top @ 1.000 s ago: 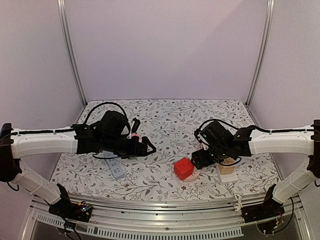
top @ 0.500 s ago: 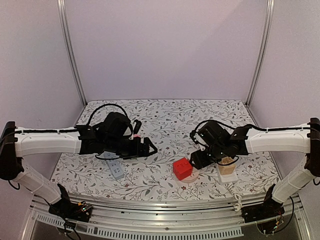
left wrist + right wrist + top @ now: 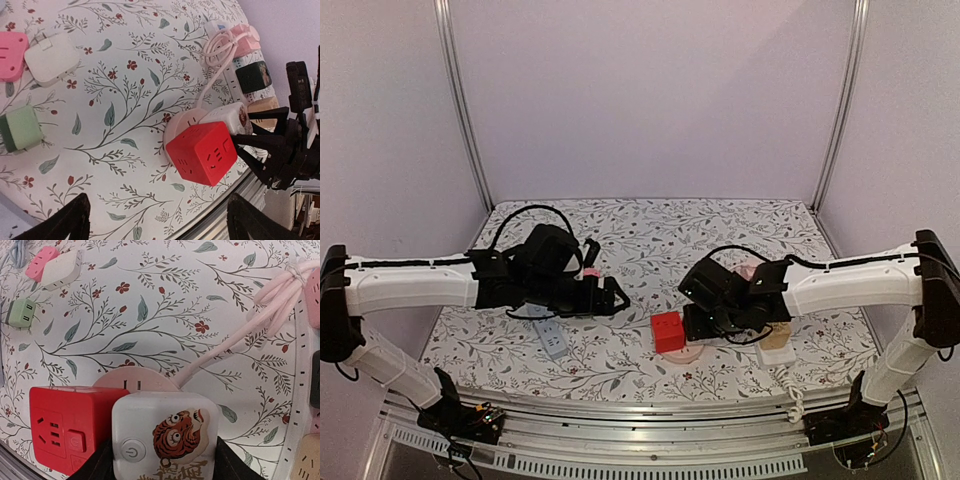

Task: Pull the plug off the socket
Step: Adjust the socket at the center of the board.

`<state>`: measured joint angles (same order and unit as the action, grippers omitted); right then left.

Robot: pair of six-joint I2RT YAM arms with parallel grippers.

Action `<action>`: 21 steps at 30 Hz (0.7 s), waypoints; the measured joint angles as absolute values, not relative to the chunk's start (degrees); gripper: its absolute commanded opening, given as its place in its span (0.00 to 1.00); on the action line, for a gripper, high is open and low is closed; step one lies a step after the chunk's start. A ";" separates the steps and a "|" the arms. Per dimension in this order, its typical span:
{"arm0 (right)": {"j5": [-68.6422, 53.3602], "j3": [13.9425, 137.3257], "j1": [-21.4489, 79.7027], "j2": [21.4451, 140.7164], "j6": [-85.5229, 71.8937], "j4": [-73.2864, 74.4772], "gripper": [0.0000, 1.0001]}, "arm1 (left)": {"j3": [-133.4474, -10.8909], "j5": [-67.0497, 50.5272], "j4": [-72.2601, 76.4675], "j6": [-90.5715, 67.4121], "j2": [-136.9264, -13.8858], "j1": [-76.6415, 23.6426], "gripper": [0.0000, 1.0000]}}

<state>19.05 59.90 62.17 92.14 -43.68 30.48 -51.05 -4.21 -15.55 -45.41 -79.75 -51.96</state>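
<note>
Right gripper (image 3: pixel 160 466) clamped on the white tiger plug (image 3: pixel 165 432), a finger pressed to each side (snug, by the look of it). Grip's made, but the pull isn't: the plug sits seated on the round pink socket (image 3: pixel 134 379), hard beside the red cube (image 3: pixel 67 422).

I see a green adapter (image 3: pixel 20 128), and a pink adapter (image 3: pixel 11 55) touching a white adapter (image 3: pixel 51 59), on the floral bench (image 3: pixel 125 95).
</note>
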 measured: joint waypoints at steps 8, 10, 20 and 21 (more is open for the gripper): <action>25.26 67.94 66.52 99.85 -52.71 30.89 0.52 | -49.76 -3.46 -15.68 -45.47 -76.18 -51.96 0.95; 25.41 69.41 66.63 101.23 -53.30 30.85 0.58 | -49.19 -3.42 -15.68 -45.60 -75.88 -51.96 0.95; 28.01 69.93 66.76 100.33 -52.51 29.98 0.75 | -47.72 -4.05 -14.55 -47.37 -76.01 -51.96 0.95; 28.25 69.78 66.76 99.59 -52.34 29.85 0.76 | -47.72 -4.21 -14.04 -47.51 -76.23 -51.96 0.95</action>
<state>28.25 69.78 66.76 99.59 -52.34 29.85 -47.72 -4.21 -14.04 -47.51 -76.23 -51.96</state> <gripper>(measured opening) 0.739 0.953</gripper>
